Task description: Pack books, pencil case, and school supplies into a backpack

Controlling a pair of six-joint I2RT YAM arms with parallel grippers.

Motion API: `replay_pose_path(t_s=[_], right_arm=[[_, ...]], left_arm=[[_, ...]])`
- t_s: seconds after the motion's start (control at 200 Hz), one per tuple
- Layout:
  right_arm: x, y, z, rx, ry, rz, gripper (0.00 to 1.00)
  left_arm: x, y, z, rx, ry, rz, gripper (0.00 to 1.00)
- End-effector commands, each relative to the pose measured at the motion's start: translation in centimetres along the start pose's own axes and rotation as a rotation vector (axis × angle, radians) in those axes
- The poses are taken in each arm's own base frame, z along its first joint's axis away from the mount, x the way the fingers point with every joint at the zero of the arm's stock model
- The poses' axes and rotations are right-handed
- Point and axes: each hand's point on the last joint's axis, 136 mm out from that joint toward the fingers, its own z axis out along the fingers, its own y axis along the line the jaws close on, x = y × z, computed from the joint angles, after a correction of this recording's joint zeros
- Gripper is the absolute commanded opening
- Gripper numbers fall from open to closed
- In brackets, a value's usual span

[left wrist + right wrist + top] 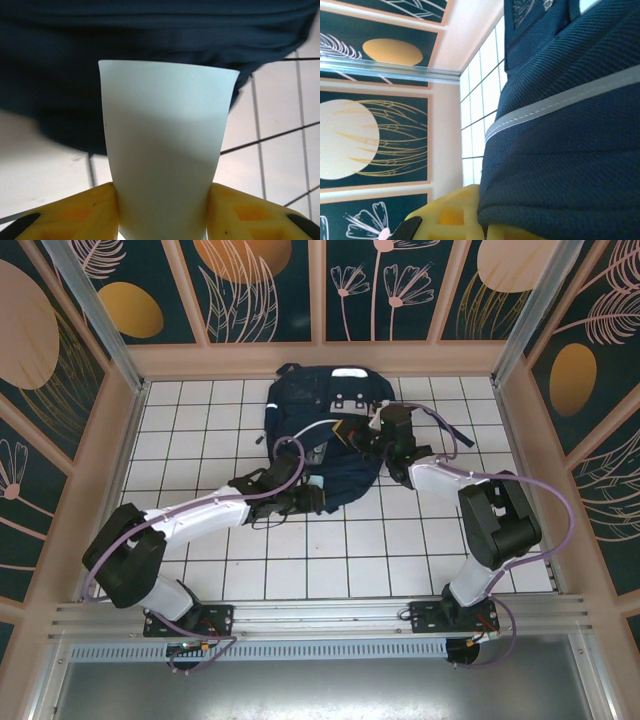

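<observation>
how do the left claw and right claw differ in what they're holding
The left claw holds a pale blue-green card, bowed between its fingers; the right claw pinches the navy backpack's fabric. The left claw's jaws stand apart across the card, while the right claw's are nearly closed. Both have yellow fingers and sit at the backpack.

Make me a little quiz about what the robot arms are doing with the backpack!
1. True or false: the left gripper is empty.
2. What colour is the backpack? A red, B navy blue, C green.
3. Fill in: the right gripper pinches the backpack's ____.

Key:
1. False: it holds a pale blue-green square.
2. B.
3. Fabric.
</observation>
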Motion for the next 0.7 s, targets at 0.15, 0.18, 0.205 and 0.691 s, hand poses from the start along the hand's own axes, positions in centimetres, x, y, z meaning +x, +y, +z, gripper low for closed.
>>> replay_pose_path(t_s=[0.15,0.18,0.205,0.691], right_arm=[[1.3,5.4,-0.6,-0.165,0.058,-0.072,0.0],[1.5,5.4,-0.7,-0.168,0.061,-0.07,0.0],[1.6,5.3,-0.8,-0.169,0.064,-0.066,0.0],[1.9,5.3,-2.0,-0.166,0.053,-0.071,0.0]], left_arm=[[-3.6,-4.0,2.3,0.056,-0.035,0.095,0.46],[-3.8,-4.0,2.9,0.042,-0.028,0.102,0.46],[-4.0,-4.0,3.4,0.028,-0.026,0.109,0.46],[-10.6,0.6,6.4,-0.184,-0.209,-0.029,0.52]])
